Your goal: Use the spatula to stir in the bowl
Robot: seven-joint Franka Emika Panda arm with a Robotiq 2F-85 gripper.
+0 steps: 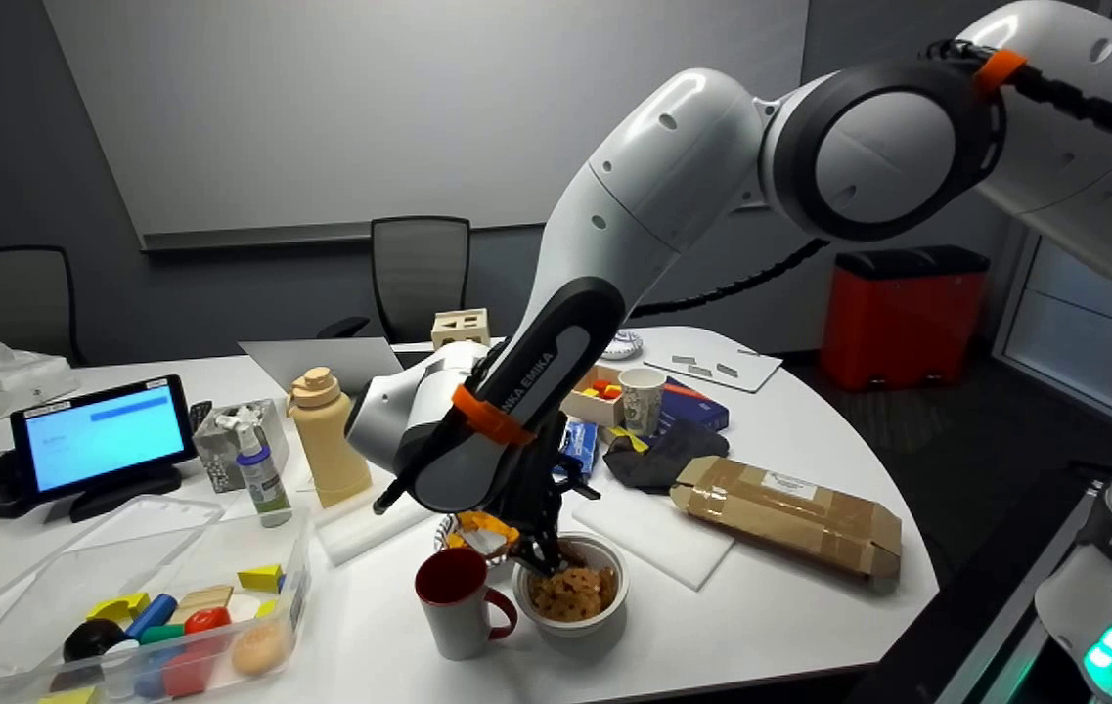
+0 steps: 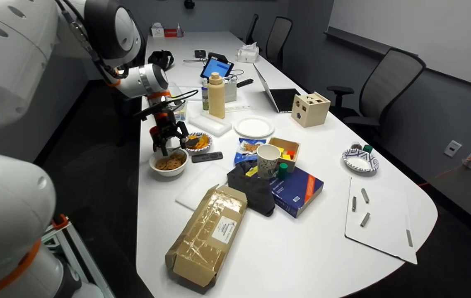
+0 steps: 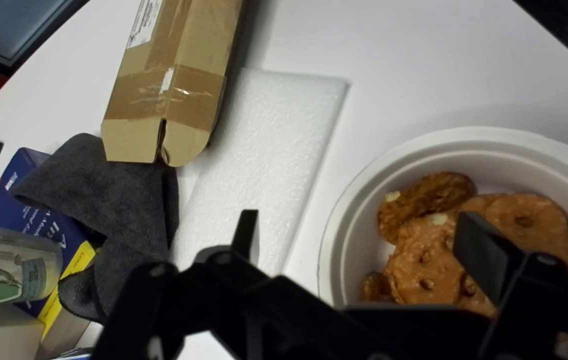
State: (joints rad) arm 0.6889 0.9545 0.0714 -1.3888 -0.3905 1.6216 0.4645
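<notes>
My claw (image 3: 363, 244) is hanging over the white bowl (image 3: 503, 170) of brown food pieces (image 3: 423, 260), its jaws standing well apart with a gap showing between them. In the wrist view I'm seeing one finger (image 3: 483, 260) against the food and the other outside the rim, against a foam slab (image 3: 274, 140) (whether anything is touching, I'm not managing to tell). The small patterned bowl (image 2: 209, 143), my task bowl with orange-yellow pieces (image 2: 203, 142), is sitting just beside the white one; a remote (image 2: 207, 157) is lying near both. A red-and-white mug (image 1: 458, 616) is crowding the white bowl, its handle pointing that way. One edge of the worktop (image 2: 301, 256) is passing close by, leaving a narrow strip there; a wider white stretch is spreading between the cardboard box (image 2: 206, 231) and a thin panel (image 2: 388, 215).
</notes>
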